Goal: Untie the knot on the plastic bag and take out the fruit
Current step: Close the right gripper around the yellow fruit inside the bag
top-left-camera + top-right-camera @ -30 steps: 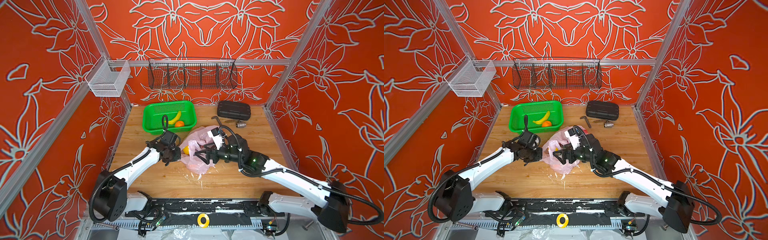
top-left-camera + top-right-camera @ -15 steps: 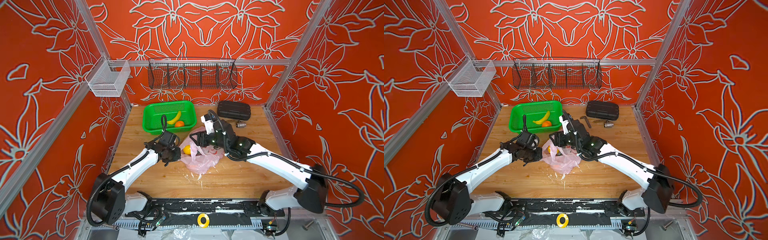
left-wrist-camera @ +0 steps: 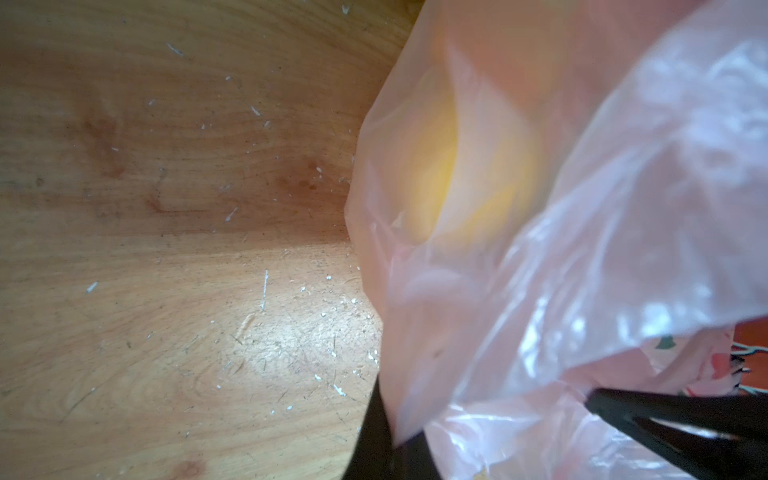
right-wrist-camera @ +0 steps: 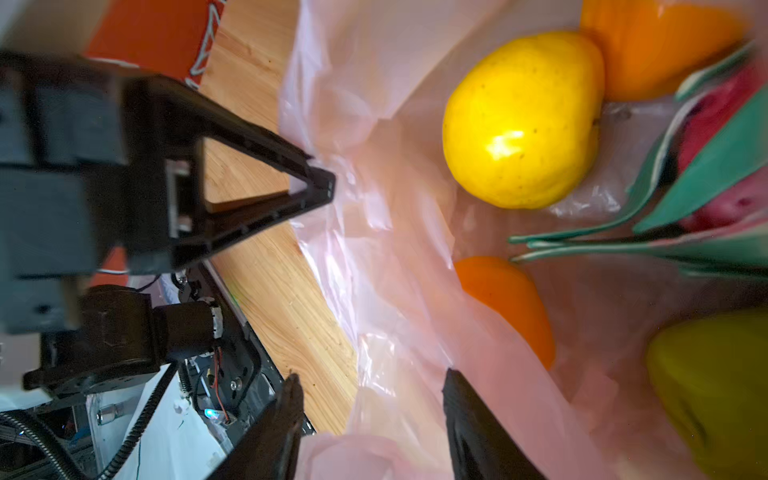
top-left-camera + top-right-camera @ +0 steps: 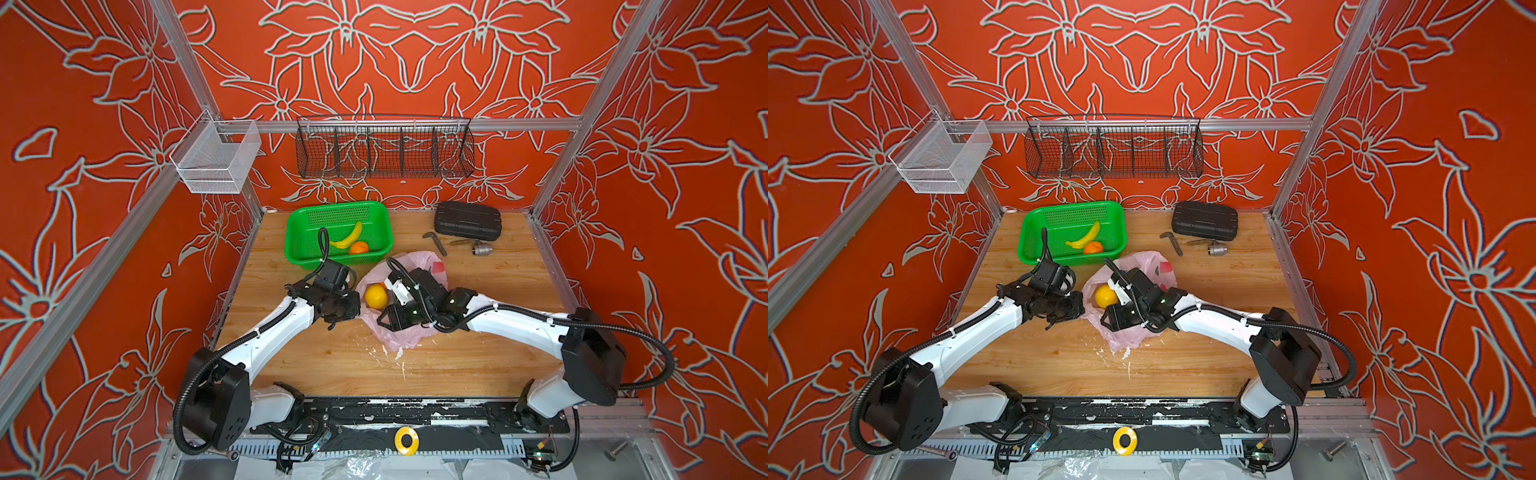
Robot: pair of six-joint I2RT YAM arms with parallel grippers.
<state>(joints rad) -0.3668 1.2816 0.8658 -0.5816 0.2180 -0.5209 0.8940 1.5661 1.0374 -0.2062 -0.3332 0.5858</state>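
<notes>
Pink plastic bag (image 5: 405, 338) at centre of table (image 5: 478, 365), mouth open, fruit (image 5: 376, 296) inside, left gripper (image 4: 323, 188) pinched tight on its left rim, right gripper (image 4: 370, 376) jaws apart astride the near rim, green basket (image 5: 291, 245) just beyond at far left, bare wood near and right.

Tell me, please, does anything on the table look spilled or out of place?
Yes. Small white flecks lie scattered on the wooden table just in front of the plastic bag, like spilled crumbs or chips. What they are, I cannot tell.
</notes>
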